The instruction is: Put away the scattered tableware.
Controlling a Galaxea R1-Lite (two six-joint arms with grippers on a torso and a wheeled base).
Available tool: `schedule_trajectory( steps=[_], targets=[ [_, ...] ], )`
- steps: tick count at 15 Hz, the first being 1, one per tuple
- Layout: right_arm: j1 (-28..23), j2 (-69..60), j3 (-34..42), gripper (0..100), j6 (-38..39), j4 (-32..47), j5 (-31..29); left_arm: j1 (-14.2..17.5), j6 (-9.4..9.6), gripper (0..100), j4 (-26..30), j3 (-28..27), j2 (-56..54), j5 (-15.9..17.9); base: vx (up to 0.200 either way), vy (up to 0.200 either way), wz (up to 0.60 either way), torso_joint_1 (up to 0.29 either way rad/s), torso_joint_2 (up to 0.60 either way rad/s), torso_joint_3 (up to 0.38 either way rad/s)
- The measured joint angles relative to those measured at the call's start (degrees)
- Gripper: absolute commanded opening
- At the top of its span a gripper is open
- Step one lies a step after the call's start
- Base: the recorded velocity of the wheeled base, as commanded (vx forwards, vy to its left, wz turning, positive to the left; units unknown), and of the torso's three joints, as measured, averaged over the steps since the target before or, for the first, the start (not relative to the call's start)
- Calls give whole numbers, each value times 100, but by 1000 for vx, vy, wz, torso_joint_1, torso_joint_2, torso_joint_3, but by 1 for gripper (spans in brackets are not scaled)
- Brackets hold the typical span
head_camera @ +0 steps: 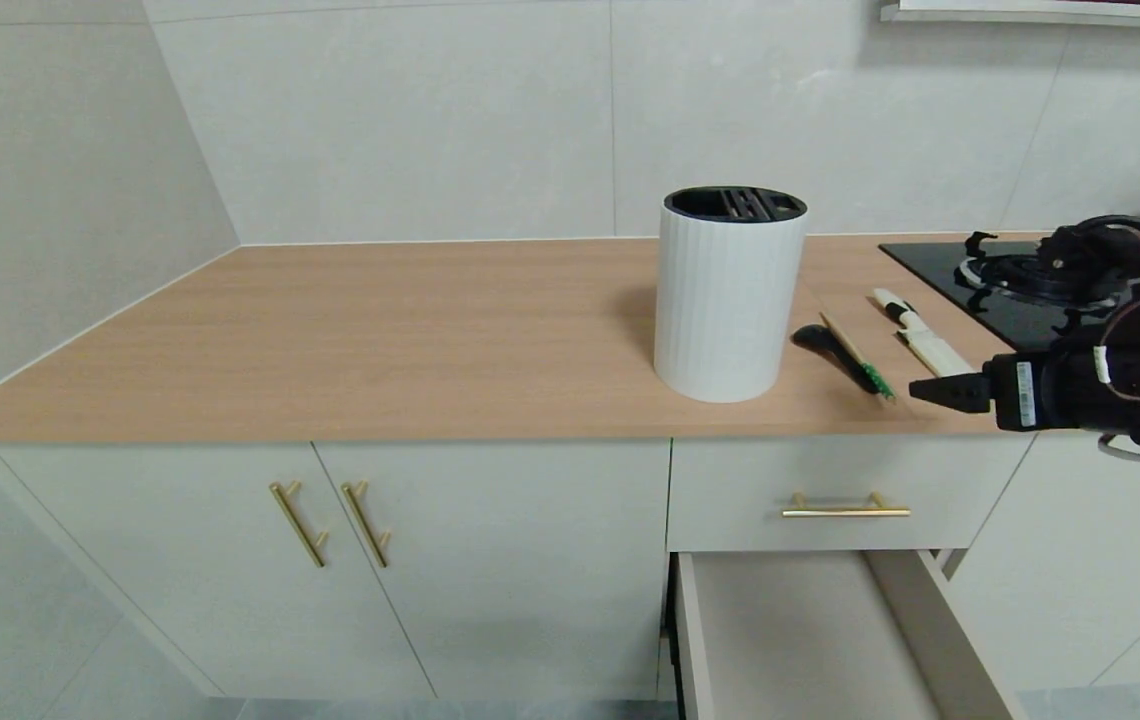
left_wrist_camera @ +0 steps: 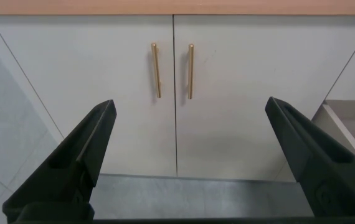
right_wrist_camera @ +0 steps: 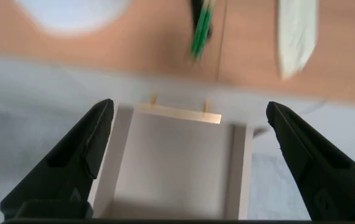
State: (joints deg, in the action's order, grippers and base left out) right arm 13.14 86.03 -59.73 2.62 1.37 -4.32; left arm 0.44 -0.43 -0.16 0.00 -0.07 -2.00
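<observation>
A white ribbed utensil holder (head_camera: pixel 727 300) with a black slotted top is pictured standing upright on a wooden bench (head_camera: pixel 380 330), right of centre in the head view. The scattered tableware is seen lying on the bench just to the right of it: a black utensil (head_camera: pixel 818 340) with a rounded end, a pair of chopsticks (head_camera: pixel 858 358) with green tips laid alongside and touching it, and a white knife (head_camera: pixel 918 335) a little farther right, beside a black hob (head_camera: pixel 1005 290) at the right edge of the frame. The right pincer (head_camera: pixel 942 392) is held at the bench's front edge, at mid-right of the frame, near the knife's nearer end; its fingers are shown spread wide in the right wrist view, with an open drawer (head_camera: pixel 800 630) framed between them. That drawer is pulled out at the bottom right of the head view, under a closed drawer (head_camera: pixel 845 480) with a gold bar handle. The left pincer (left_wrist_camera: pixel 190 101) is likewise spread wide, facing two cabinet doors (left_wrist_camera: pixel 227 112) fitted with upright gold handles.
</observation>
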Motion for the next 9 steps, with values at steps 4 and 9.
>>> schedule_trajectory(
  steps=[4,9],
  targets=[
    [-52,939,-738,100,228,-127,-394,0,0,100,0,0,0,1,0,0,0,0,0,0],
    [-48,1810,-749,100,257,-1157,-438,-2,0,100,0,0,0,1,0,0,0,0,0,0]
  ],
)
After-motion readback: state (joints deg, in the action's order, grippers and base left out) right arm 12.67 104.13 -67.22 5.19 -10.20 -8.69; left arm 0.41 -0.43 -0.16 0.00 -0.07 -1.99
